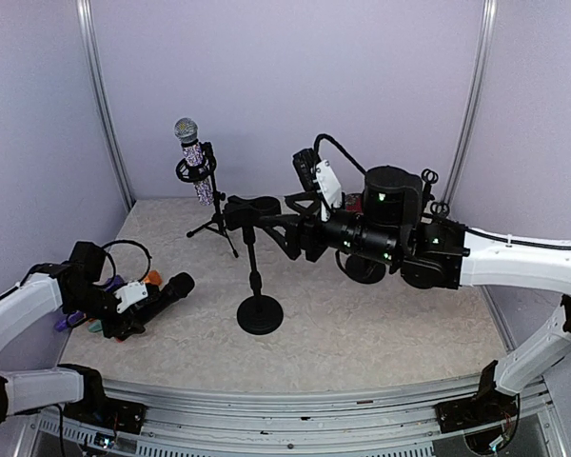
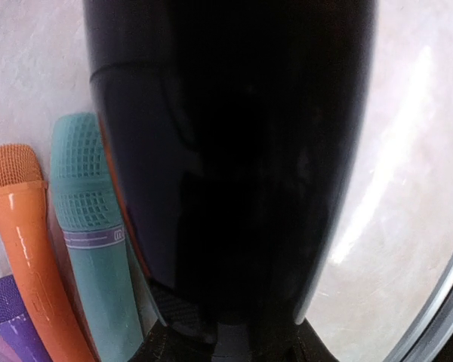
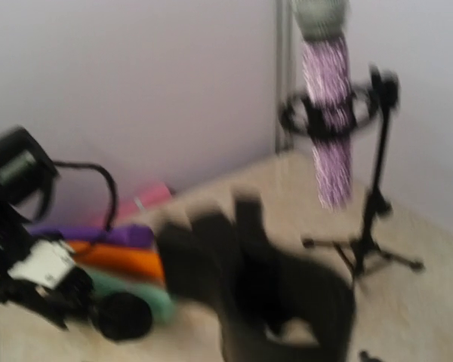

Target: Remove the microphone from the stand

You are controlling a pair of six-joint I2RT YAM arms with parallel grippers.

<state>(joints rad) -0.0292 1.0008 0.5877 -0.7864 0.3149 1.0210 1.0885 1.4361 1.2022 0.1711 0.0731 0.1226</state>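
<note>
Black mic (image 1: 174, 288) is just above surface (image 1: 362, 324) nr left edge, clamped in your L fingers (image 1: 136, 307). Orange mic (image 2: 23, 226) and teal mic (image 2: 90, 226) are just beside it. Round-base stand (image 1: 258, 286) sits mid-surface. Your R fingers (image 1: 290, 240) are apart, just beside its clip. Glitter mic (image 1: 192, 157) is upright in tripod stand (image 1: 214, 224), far-left corner.

The pale table (image 1: 362, 324) holds a black stand (image 1: 260, 312) with a round foot in the middle. A three-legged stand (image 1: 212, 227) is at the back. On the left lie an orange microphone (image 2: 26, 241), a green microphone (image 2: 90, 234) and a purple microphone (image 2: 15, 317), and a black microphone (image 1: 174, 288) is held just above the table.
</note>
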